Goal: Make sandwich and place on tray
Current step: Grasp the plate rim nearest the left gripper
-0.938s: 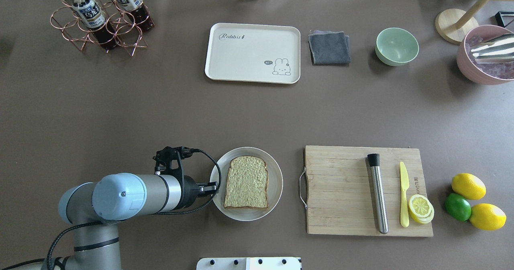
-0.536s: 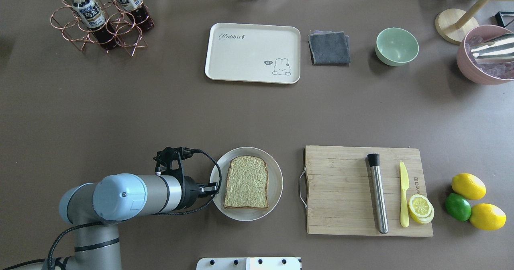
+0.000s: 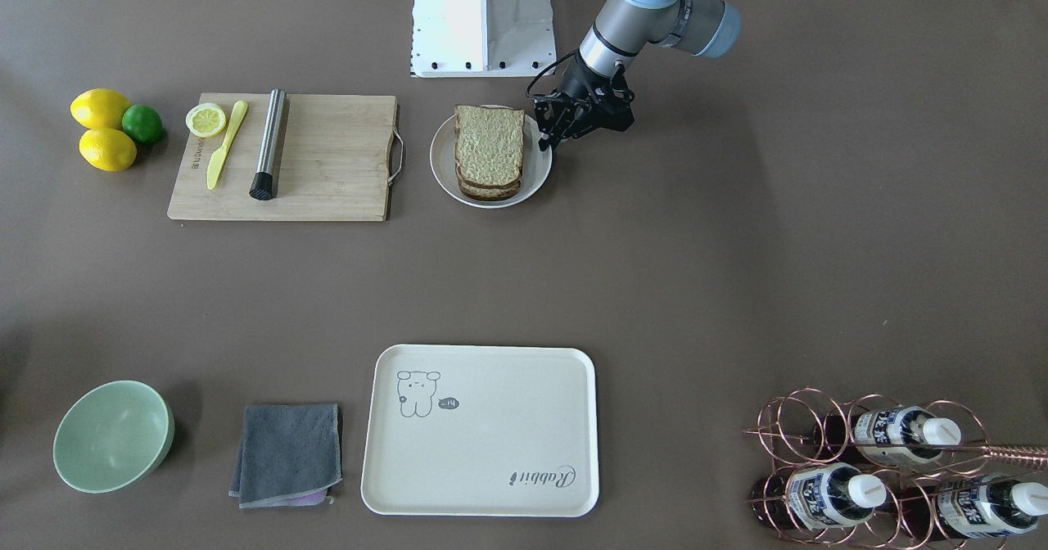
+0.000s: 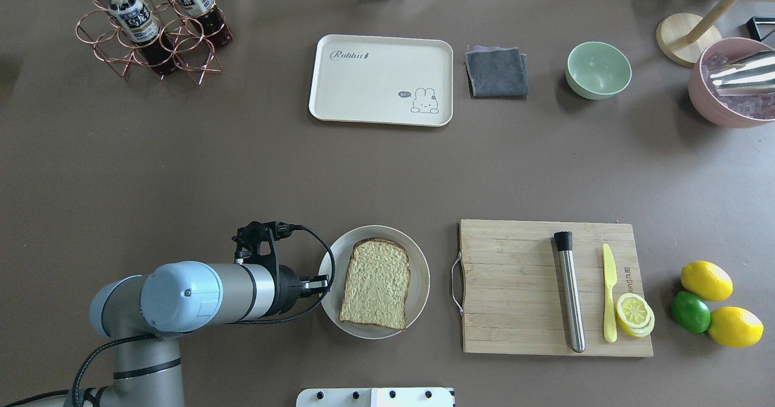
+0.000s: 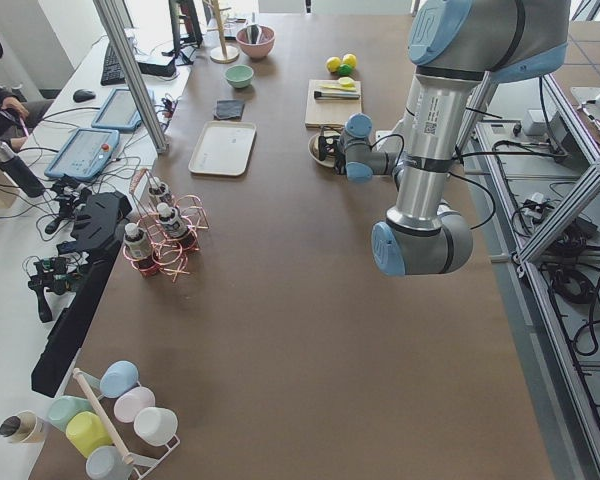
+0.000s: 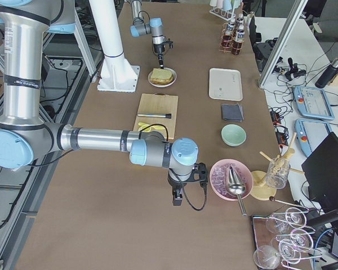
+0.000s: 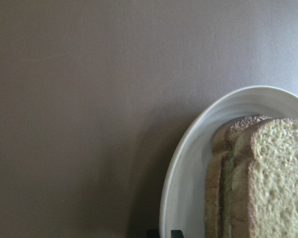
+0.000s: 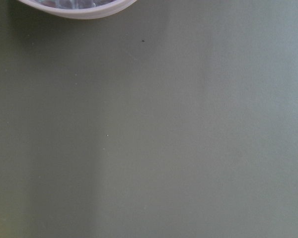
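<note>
"Brown bread, wasn't it? Where did it sit?"

"On the round white plate [image 4: 419,277], at the robot's edge of the desk [image 4: 242,171]. The sandwich [image 4: 375,284] lay there with its slices stacked, and any filling was hidden. The tray [image 4: 363,92] lay well apart, on the far side."

"And the left tool?"

"The left tool [image 4: 321,284] was at the plate's rim on the robot's left, one tip on either side of it, pinching it."

"The right one?"

"The right tool [image 6: 177,198] hung near the pink bowl [image 6: 215,185]. It showed only from the side, so I couldn't tell whether it was spread or pressed together."

"What lay around?"

"A wooden cutting board [image 4: 508,286] was near the plate's right, carrying a steel rod [image 4: 570,292], a yellow knife [image 4: 609,292] and lemon slices [image 4: 634,313]. Past it were two lemons [image 4: 706,280] and a lime [image 4: 690,312]. Just beside the tray was a grey cloth [image 4: 496,72], then a green bowl [image 4: 598,69]. Bottles [image 4: 134,18] stood in a copper rack [image 4: 184,62] at the far left."
</note>
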Motion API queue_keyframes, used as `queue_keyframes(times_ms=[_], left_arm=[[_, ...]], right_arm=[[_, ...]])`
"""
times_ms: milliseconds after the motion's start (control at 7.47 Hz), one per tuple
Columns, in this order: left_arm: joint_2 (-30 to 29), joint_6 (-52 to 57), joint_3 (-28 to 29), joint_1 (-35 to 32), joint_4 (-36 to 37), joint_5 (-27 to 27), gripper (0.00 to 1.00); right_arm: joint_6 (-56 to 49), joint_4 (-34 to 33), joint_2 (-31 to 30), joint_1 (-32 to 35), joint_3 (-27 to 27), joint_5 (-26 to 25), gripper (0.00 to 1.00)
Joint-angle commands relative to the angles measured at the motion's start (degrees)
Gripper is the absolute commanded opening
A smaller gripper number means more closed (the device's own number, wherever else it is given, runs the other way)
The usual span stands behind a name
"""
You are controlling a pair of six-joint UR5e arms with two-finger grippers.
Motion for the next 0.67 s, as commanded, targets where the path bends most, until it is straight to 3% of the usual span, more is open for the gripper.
queue_keyframes(times_ms=[0,536], left_arm=[[-0.1,0.0,-0.2,-0.4,0.0,-0.2,0.0],[-0.1,0.2,-0.8,-3.1,0.3,-3.1,0.0]], right_arm=[[0.0,0.0,0.0,0.0,-0.1,0.1,1.0],[0.1,0.0,-0.1,0.0,-0.3,0.1,1.0]])
